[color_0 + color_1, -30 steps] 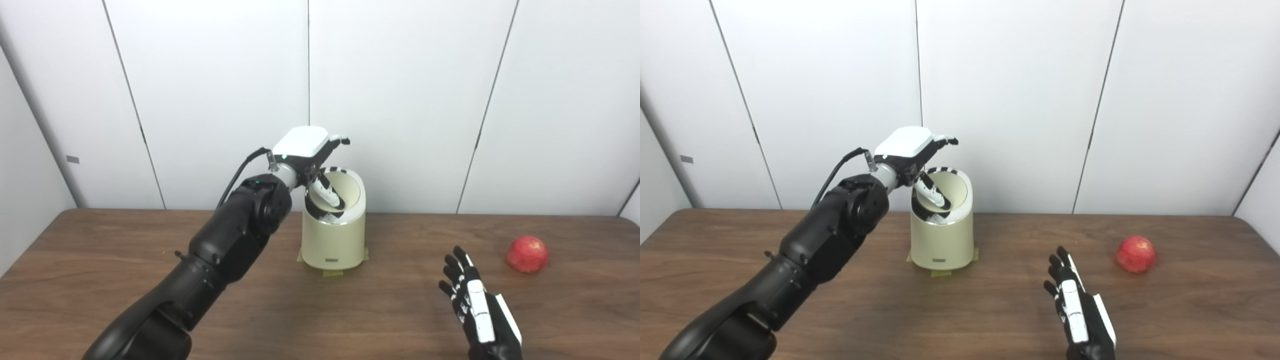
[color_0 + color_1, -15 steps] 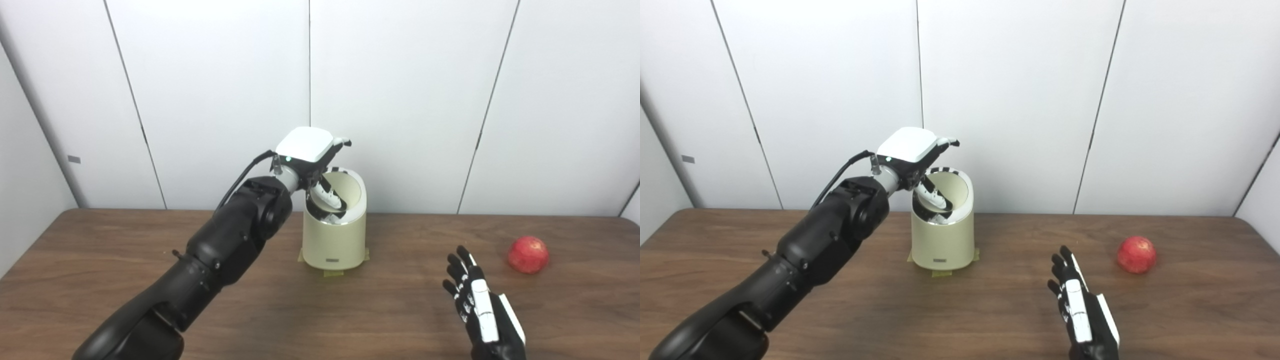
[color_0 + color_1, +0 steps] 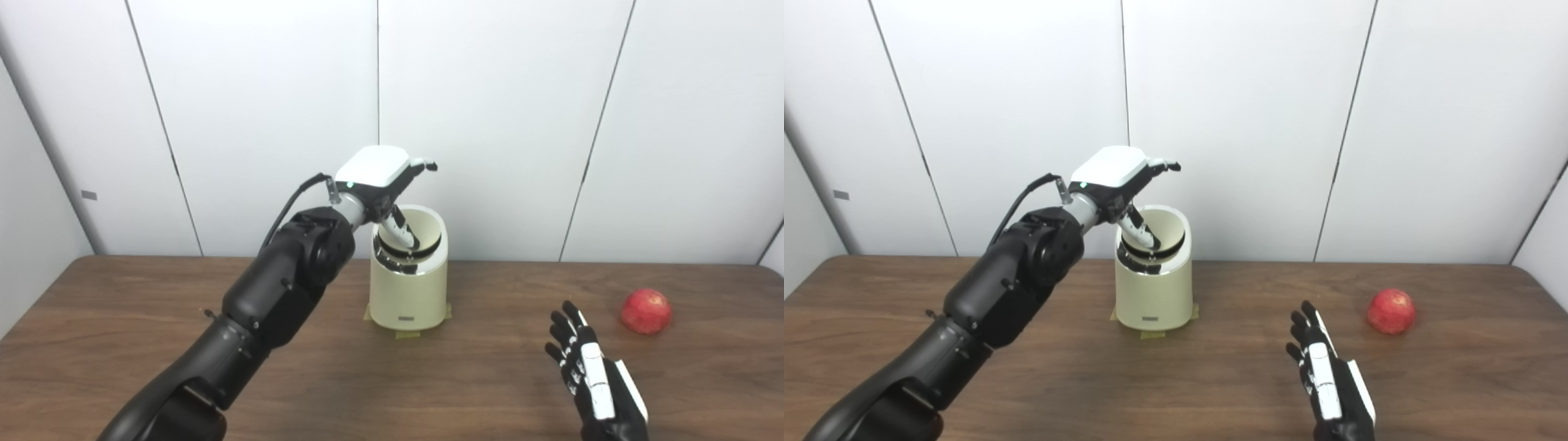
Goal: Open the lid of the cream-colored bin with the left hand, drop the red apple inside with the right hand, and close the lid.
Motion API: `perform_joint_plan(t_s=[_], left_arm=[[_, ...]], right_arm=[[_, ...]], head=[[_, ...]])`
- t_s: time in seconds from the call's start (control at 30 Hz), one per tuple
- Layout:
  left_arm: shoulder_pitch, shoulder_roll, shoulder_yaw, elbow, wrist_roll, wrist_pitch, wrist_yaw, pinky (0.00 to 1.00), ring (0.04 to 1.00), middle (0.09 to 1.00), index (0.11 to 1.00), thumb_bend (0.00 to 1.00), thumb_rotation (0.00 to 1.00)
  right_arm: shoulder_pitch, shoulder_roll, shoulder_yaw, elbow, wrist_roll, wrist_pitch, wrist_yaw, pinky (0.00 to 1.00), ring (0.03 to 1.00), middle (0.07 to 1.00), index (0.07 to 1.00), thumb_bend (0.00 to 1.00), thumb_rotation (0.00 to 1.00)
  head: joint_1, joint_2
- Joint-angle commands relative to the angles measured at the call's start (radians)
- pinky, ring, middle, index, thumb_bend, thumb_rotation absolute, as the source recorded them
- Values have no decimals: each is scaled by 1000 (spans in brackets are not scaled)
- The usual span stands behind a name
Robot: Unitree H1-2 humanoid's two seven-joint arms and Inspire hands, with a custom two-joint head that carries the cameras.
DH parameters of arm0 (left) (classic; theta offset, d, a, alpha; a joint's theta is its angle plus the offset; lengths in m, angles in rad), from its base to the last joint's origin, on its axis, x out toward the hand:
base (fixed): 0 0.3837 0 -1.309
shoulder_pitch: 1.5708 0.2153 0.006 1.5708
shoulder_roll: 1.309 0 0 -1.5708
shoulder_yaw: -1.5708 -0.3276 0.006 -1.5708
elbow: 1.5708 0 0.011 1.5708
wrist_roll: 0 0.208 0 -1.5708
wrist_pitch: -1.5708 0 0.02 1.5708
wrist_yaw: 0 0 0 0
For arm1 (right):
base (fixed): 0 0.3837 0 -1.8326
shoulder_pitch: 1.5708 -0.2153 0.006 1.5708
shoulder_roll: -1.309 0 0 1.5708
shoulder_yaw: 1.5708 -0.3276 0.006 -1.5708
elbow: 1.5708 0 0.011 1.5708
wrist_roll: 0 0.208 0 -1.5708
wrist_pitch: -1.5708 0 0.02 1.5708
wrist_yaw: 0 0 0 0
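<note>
Bin: cream-colored bin (image 3: 408, 293) stands upright on the wooden table (image 3: 122, 318), near the far edge, on patches of tape that show at its base.
Lid: lid (image 3: 422, 226) is only just ajar, its pale outer face turned toward the camera, with a thin dark gap at its front edge and a shiny rim around it.
Left hand: left hand (image 3: 383, 177) is raised over the bin's left rim, its white back facing up.
Left fingers: one finger (image 3: 401, 233) reaches down to the barely open lid and lies against its outer face; another points out level above the bin, past the lid's top edge. The fingers are spread apart and not wrapped round anything; the lower one only presses on the lid.
Right hand: right hand (image 3: 1329, 386) hovers low over the near right part of the table, its thumb side toward the camera and its back to the right.
Right fingers: fingers (image 3: 1304, 331) are stretched out and a little apart, pointing away toward the wall, and they have hold of nothing.
Apple: red apple (image 3: 646, 311) lies on the table beyond the right fingertips and off to their right, apart from them and well apart from the bin.
Bin from the right fingers: it stands to their left and farther back, with bare table between.
Background: white wall panels (image 3: 490, 122) stand behind the table.
</note>
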Motion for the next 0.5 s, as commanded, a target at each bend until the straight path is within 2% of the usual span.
perform_joint_plan(t_s=[0.0,0.1,0.23,0.33,0.47], left_arm=[[-51,-4,67,-66,-48,18,29,727,846,860,867,943,28],[-42,-11,118,-124,-71,48,40,713,826,840,848,903,32],[7,0,174,-250,-79,81,54,724,818,835,840,861,3],[76,2,227,-325,-133,79,55,713,816,837,833,841,0],[201,14,270,-414,-182,92,49,720,815,830,821,813,74]], right_arm=[[-38,-3,-2,-20,0,-38,9,931,970,960,975,643,970],[-41,-3,-2,-17,1,-35,8,930,968,959,976,644,969],[-41,-2,1,-13,8,-41,15,937,975,967,985,639,973],[-41,4,2,-14,7,-39,10,936,975,967,984,634,970],[-41,8,0,-28,12,-27,8,932,968,963,981,618,972]], head=[[1,-1],[9,-2],[16,-2],[11,-1],[6,3]])
